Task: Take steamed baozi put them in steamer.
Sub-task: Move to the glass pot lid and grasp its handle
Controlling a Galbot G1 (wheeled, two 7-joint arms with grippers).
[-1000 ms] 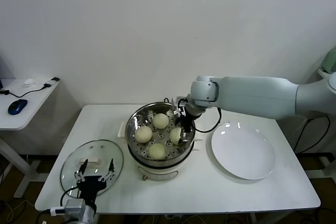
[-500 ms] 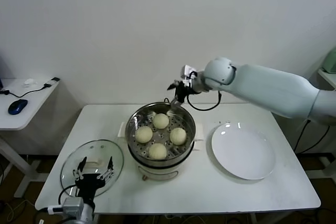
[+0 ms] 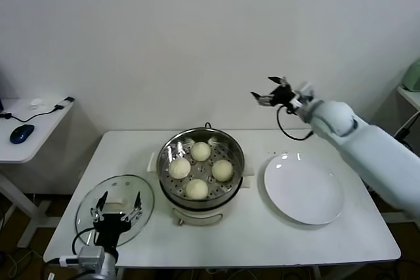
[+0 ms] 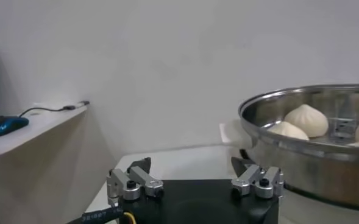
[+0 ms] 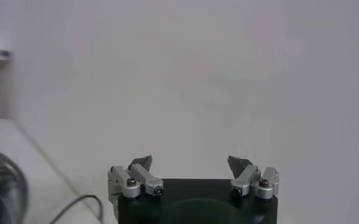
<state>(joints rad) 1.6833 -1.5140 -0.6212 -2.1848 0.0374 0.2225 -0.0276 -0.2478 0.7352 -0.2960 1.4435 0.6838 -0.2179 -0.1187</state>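
i see the white table (image 3: 315, 240) under everything. on it, at the middle, the steamer (image 3: 201, 166) stands upright on its white base, round mouth opening straight up, so it has no long axis to speak of. the empty white plate (image 3: 304, 188) lies to its right, the glass lid (image 3: 114, 206) flat on the table to its left. my right gripper (image 3: 270, 92) is raised in the air above the gap between steamer and plate, near the wall, jaws apart and empty. my left gripper (image 3: 118, 209) hangs over the lid at the table's near edge, jaws apart, holding nothing. the four steamed baozi (image 3: 222, 170) sit in the steamer's perforated tray, domes up, spread in a ring.
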